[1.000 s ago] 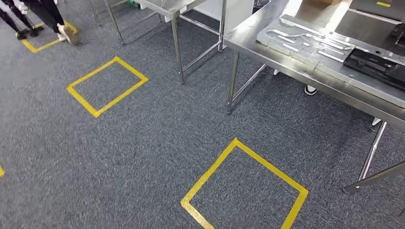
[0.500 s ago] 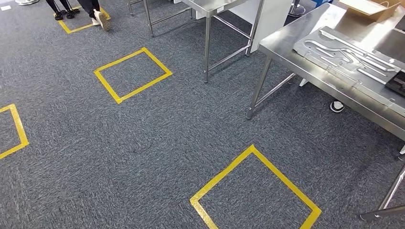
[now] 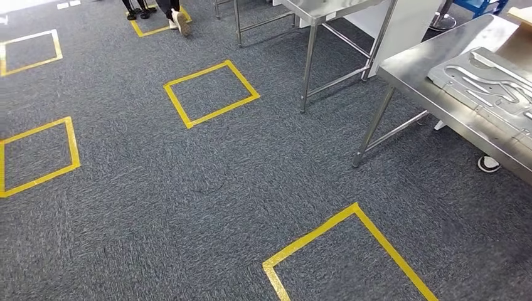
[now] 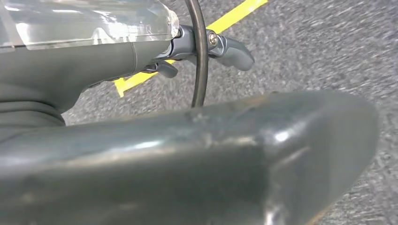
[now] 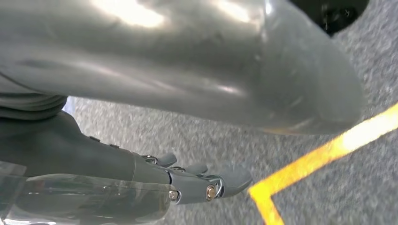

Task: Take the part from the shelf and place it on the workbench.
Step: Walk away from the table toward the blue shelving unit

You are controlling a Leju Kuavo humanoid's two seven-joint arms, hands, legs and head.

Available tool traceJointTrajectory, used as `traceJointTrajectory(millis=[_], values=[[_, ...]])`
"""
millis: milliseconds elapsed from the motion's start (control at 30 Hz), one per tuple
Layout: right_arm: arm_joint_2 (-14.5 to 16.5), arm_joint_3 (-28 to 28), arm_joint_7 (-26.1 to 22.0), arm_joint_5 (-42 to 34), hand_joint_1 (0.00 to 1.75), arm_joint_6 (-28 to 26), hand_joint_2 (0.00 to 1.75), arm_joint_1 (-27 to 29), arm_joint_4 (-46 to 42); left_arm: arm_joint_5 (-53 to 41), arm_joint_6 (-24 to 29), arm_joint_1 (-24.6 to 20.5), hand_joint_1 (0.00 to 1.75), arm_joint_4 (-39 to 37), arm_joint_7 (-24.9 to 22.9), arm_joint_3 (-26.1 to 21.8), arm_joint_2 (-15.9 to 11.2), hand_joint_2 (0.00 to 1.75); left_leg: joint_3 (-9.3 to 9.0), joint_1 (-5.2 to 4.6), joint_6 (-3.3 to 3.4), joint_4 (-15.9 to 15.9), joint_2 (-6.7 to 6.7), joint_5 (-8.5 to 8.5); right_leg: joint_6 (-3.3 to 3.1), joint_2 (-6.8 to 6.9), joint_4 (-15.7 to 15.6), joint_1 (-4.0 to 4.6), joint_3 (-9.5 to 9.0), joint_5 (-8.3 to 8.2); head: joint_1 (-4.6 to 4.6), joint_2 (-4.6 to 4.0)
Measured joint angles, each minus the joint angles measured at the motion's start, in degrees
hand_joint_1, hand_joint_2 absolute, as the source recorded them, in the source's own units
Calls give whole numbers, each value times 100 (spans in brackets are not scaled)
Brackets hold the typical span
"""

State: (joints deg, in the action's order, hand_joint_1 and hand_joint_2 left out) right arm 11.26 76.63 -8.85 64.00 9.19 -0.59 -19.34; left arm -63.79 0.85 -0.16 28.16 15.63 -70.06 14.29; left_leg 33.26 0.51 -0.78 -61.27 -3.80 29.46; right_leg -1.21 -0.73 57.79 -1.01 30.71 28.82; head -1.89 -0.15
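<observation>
Low in the frame, a yellow tape square (image 3: 351,257) marks open carpet (image 3: 188,188). Both the left hand (image 4: 206,47) and the right hand (image 5: 197,180) hang spread, holding nothing. At right, the steel desk (image 3: 426,81) carries a formed metal panel (image 3: 489,81); no shelf or part can be picked out, so finding it probably comes next. Desk legs (image 3: 373,128) narrow the right side; a person's feet (image 3: 175,19) stand far off.

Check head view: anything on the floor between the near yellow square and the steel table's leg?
Nothing. In the head view, bare grey carpet runs from the near yellow square to the table leg.
</observation>
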Motion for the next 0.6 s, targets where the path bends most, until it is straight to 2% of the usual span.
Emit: traceJointTrajectory(millis=[33,67,100,133,167,200,267,300,333,400,433,467,500,533,567,600], values=[[2,7,4,14,0,10,0,6,-14,-16,-22,2,0,29,-2,-8,15,0,149,0,-15,-330,170,189,-26,66,-7,8,0,-1,0,0],[2,16,9,28,0,15,0,13,-25,-34,-47,0,0,53,-2,-15,28,0,334,3,-33,-719,270,384,-44,139,-7,19,6,3,-1,0],[2,29,19,43,0,21,0,19,-33,-50,-66,-1,0,78,-2,-22,37,0,490,9,-47,-1054,313,523,-52,218,-6,31,9,8,-1,0],[2,45,30,54,0,30,0,23,-42,-65,-81,2,0,98,-3,-31,45,0,570,13,-53,-1236,333,564,-56,298,-6,41,9,14,-1,0],[2,62,40,61,0,43,0,24,-49,-77,-88,6,0,114,-4,-42,51,0,538,13,-48,-1190,349,491,-57,380,-5,48,4,21,-1,0],[2,75,48,65,0,58,0,22,-56,-87,-92,10,0,125,-5,-56,55,0,385,10,-32,-911,389,328,-53,459,-4,53,-8,29,-1,0],[9,89,55,66,0,81,0,21,-60,-98,-94,6,0,144,-8,-81,58,0,-61,-23,33,-94,659,-8,-25,604,-1,73,-46,54,-1,0],[13,93,57,66,0,85,0,21,-60,-99,-94,-1,0,155,-7,-91,62,0,-210,-48,65,195,770,-98,-1,667,1,83,-65,68,0,0],[16,97,59,66,0,86,0,19,-62,-100,-95,-6,0,165,-5,-99,66,0,-278,-71,92,343,842,-127,27,724,3,88,-82,81,1,0],[21,102,61,69,0,87,0,-3,-68,-103,-96,1,0,177,-3,-119,72,0,-267,-92,137,392,730,-138,89,840,-14,85,-122,93,1,0],[24,103,67,74,0,91,0,-14,-74,-108,-96,13,0,181,-5,-129,79,0,-286,-82,165,428,665,-165,124,818,1,73,-140,116,1,0],[27,105,76,79,0,98,0,-17,-83,-120,-96,19,0,187,-8,-137,87,0,-306,-66,203,468,595,-199,154,700,77,65,-127,189,2,0],[30,111,87,88,0,107,0,-15,-91,-136,-96,19,0,197,-10,-144,95,0,-324,-46,240,507,528,-235,177,525,257,57,-59,323,3,0],[30,121,100,96,0,114,0,-2,-100,-154,-96,13,0,208,-12,-149,104,0,-331,-34,264,527,466,-262,188,318,557,42,76,511,3,0],[31,129,109,107,0,118,0,8,-104,-169,-97,3,0,219,-13,-154,107,0,-317,-34,283,530,395,-273,190,174,937,36,262,717,4,0],[31,137,117,117,0,120,0,15,-106,-179,-102,-1,0,226,-14,-161,112,0,-304,-38,290,527,317,-278,193,113,1305,31,450,870,4,0]])
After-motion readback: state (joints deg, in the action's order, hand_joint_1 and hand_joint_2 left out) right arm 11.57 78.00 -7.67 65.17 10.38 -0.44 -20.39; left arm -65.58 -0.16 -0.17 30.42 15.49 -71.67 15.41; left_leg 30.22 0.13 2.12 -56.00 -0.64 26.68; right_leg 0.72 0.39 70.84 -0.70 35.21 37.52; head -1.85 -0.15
